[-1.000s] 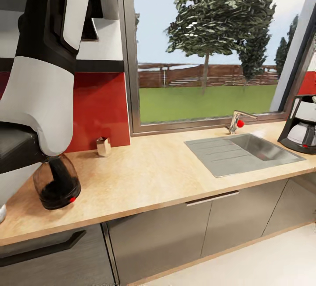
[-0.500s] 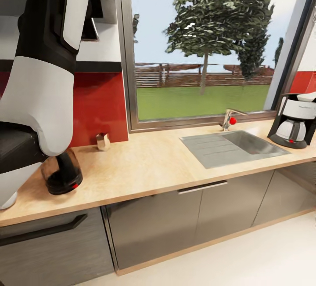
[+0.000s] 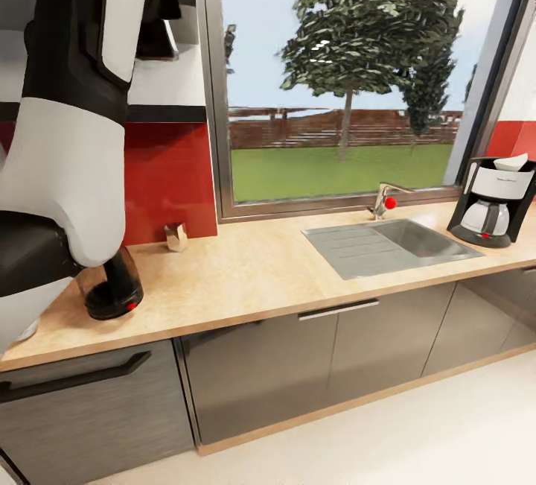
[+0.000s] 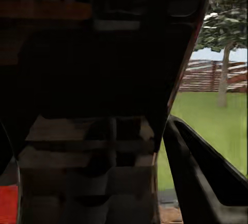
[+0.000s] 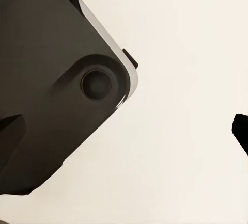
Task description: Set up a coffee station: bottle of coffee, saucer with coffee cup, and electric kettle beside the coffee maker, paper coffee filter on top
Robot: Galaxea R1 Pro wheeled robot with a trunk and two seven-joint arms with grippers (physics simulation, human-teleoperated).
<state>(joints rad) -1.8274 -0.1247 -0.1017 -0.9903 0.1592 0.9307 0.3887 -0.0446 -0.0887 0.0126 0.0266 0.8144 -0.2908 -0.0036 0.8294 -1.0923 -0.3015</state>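
The coffee maker (image 3: 491, 203) stands at the right end of the kitchen countertop (image 3: 253, 276), with the white paper coffee filter (image 3: 514, 162) on its top. The dark electric kettle (image 3: 113, 290) sits at the counter's left end, half hidden behind my left arm. That arm is raised high, and my left gripper (image 3: 159, 1) is up by the dark wall unit beside the window. In the left wrist view one black finger (image 4: 199, 182) stands against a dark surface: the jaws are closed on the bottle of coffee. One fingertip (image 5: 241, 131) of my right gripper shows over pale floor.
A steel sink (image 3: 391, 245) with a red-knobbed tap (image 3: 381, 202) is set into the counter between kettle and coffee maker. A small wooden block (image 3: 176, 236) stands by the red backsplash. Glossy dark grey cabinets (image 3: 260, 373) run below, with pale floor in front.
The whole view has pulled back from the counter: more floor and cabinet fronts show, and the coffee maker is now fully in view. Nothing on the counter has moved.
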